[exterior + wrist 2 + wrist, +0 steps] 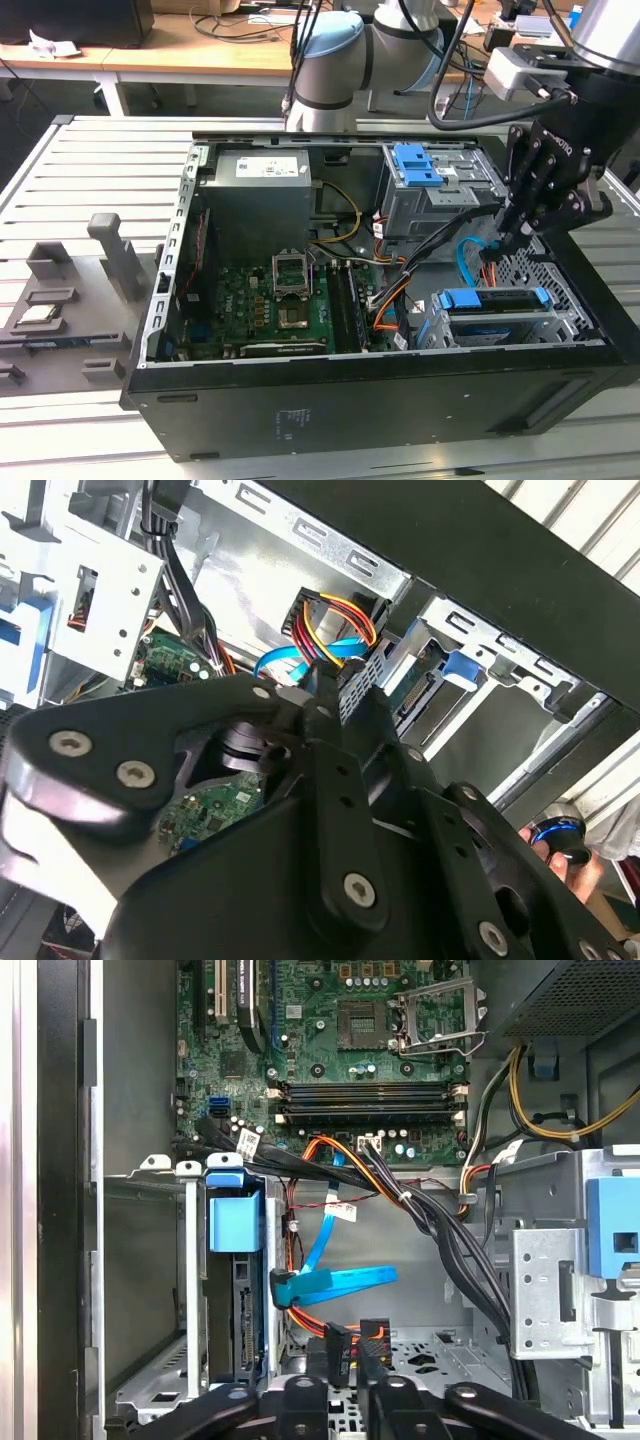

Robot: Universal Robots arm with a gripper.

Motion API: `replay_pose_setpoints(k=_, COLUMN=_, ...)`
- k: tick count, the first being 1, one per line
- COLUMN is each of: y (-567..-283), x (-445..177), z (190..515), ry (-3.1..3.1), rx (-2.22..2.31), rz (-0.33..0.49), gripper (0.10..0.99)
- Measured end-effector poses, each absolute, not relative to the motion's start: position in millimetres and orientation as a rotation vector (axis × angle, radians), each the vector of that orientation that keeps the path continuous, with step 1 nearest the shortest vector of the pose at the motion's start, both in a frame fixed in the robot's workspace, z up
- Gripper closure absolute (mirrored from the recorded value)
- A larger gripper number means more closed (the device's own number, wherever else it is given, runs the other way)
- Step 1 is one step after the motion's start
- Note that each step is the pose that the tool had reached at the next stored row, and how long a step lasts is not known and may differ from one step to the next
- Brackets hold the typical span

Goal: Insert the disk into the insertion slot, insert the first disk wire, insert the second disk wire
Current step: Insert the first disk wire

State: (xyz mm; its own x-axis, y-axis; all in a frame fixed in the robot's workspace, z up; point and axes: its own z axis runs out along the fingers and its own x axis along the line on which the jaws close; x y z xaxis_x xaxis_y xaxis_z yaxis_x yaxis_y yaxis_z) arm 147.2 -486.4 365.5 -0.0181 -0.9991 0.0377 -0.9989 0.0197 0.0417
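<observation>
The open case (350, 400) lies on its side on the slatted tabletop (80, 160). The disk (495, 300) sits already inside the slot (560, 322), at the corner of the case on the exterior view's right. Its blue frame shows at the top of the grey cage. In the first wrist view the disk (235, 1260) stands between the walls of the slot (187, 1280) with its connector edge bare.

The hand (515, 240) hangs inside the case, just above and behind the slot. Its fingers are pressed on a black power plug (338, 1343) with red, yellow and orange wires. In the first wrist view this plug is near the disk but apart from it.

A blue cable (345, 1280) lies between the hand (345, 1375) and the motherboard (270, 300). Its plug end is just beside the cage wall; I cannot tell if it is seated in the disk. The taller bay (420, 165) with the blue latch stands behind the slot.
</observation>
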Motion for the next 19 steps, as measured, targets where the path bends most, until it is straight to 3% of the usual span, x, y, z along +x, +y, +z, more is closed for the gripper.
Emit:
replay_pose_setpoints(k=1, y=-486, x=147, z=365, ry=-2.202, rx=2.161, rz=-0.005, gripper=0.851)
replay_pose_setpoints(k=2, y=-486, x=147, z=365, ry=-2.202, rx=2.161, rz=-0.005, gripper=0.784)
replay_pose_setpoints(k=13, y=-487, x=147, z=353, ry=-2.192, rx=2.150, rz=0.019, gripper=0.784)
replay_pose_setpoints(k=17, y=-487, x=147, z=353, ry=-2.191, rx=2.149, rz=0.020, gripper=0.918)
replay_pose_setpoints(k=19, y=-487, x=147, z=353, ry=-2.191, rx=2.149, rz=0.021, gripper=0.918)
